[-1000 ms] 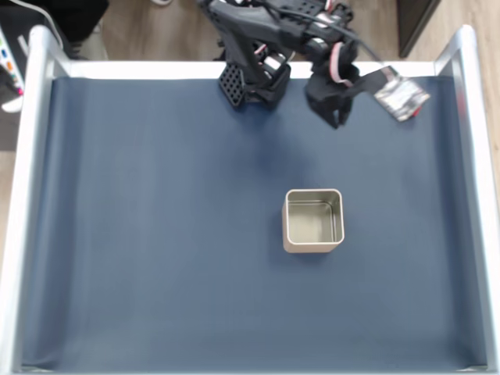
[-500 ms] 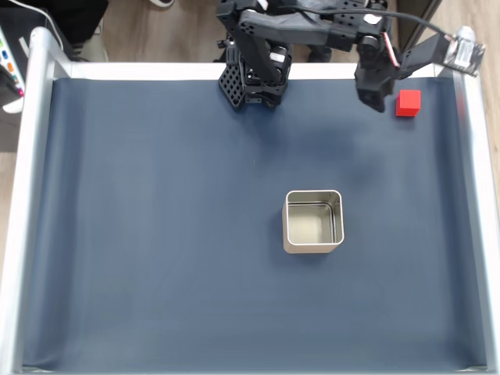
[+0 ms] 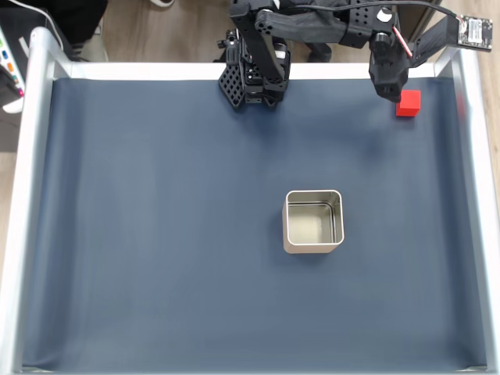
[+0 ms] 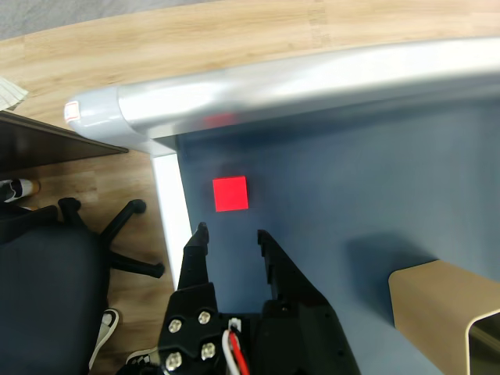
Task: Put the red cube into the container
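The arm has swung to the right along the far edge of the worktop (image 3: 156, 234), and the hand (image 3: 393, 92) now hangs just left of the cube (image 3: 408, 103), closer than it was half a second ago. A second ago the arm's parts covered that corner and the cube was hidden; now it sits plainly on the dark blue mat in the far right corner, close to the metal rail (image 3: 473, 156).

In the wrist view the hand (image 4: 232, 234) is released, its two fingers apart with nothing between them, and the cube (image 4: 231, 193) lies just beyond the fingertips, roughly in line with the gap. Cube and hand are apart, not touching.

The tin (image 3: 313, 221) stands empty in the middle of the worktop, well apart from the cube; its corner shows at the lower right of the wrist view (image 4: 437, 301).

So the approach looks nearly lined up, but no grasp has begun. The next move probably calls for a short reach forward and down. The nearby rail leaves little room on that side.
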Tool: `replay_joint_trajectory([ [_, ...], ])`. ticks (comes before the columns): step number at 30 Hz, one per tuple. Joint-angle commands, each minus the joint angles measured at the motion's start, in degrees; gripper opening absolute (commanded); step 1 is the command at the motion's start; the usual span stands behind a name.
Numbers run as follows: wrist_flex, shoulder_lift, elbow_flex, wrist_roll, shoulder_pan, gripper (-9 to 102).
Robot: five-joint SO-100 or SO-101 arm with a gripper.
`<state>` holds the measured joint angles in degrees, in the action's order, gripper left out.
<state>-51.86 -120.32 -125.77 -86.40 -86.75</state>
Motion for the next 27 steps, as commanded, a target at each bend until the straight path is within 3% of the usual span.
replay_joint_trajectory([
  [1, 2.99, -0.26, -0.88, -0.70, -0.09, 21],
  [27, 26.37, 13.27, -4.66, 2.64, -1.85, 22],
])
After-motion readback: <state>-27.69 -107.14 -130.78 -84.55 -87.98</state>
